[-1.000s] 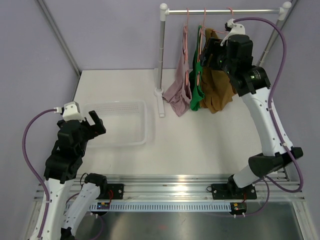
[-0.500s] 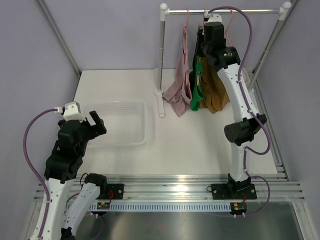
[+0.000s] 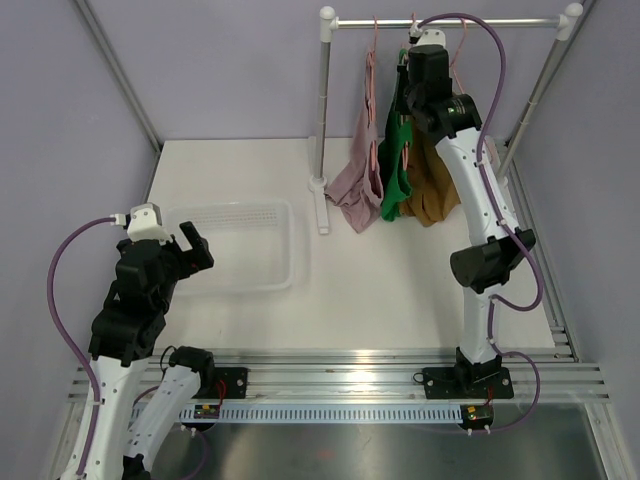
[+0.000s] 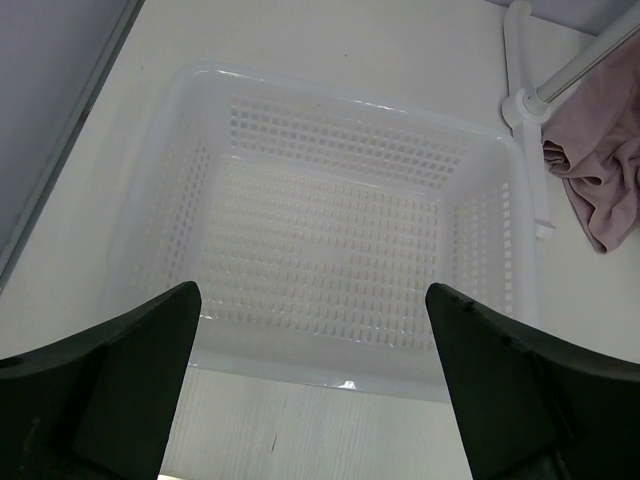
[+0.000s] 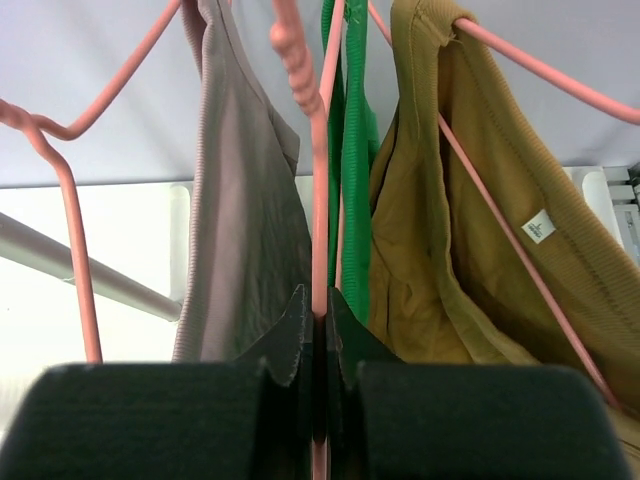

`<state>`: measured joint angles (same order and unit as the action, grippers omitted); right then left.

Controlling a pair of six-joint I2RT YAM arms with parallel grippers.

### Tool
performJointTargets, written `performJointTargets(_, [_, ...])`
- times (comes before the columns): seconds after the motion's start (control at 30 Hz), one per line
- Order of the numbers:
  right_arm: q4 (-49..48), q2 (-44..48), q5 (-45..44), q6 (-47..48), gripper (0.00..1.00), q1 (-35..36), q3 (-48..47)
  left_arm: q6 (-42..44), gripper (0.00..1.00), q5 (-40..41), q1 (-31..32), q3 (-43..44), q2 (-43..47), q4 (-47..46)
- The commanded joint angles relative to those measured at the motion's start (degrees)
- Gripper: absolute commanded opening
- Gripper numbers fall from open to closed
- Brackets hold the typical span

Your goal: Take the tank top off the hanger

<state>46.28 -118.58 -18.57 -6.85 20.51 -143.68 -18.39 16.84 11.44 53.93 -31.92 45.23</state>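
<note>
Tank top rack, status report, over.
Right gripper shut on pink hanger; green tank top hanging, not yet off. Left gripper open over white basket. Mauve top and brown top crowd either side.

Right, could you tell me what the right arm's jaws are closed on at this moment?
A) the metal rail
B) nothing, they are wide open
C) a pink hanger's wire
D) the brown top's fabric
C: the right wrist view shows the right jaws pinched shut on the wire of a pink hanger, which runs up between the mauve top and the green top.
</note>
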Motion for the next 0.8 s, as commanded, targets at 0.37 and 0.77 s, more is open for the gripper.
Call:
performJointTargets(0.37, [-5.3,9.5,-1.7,2.2,0.00,0.2,-5.0,0.4,0.99,-0.8,-0.3,-0.2,0.7,-3.6])
performJointTargets(0.77, [-2.3,32.3,7.6,-2.8,0.00,0.2,18.4,0.5,0.99,-1.1,-0.3,-0.3,-0.1,-3.8])
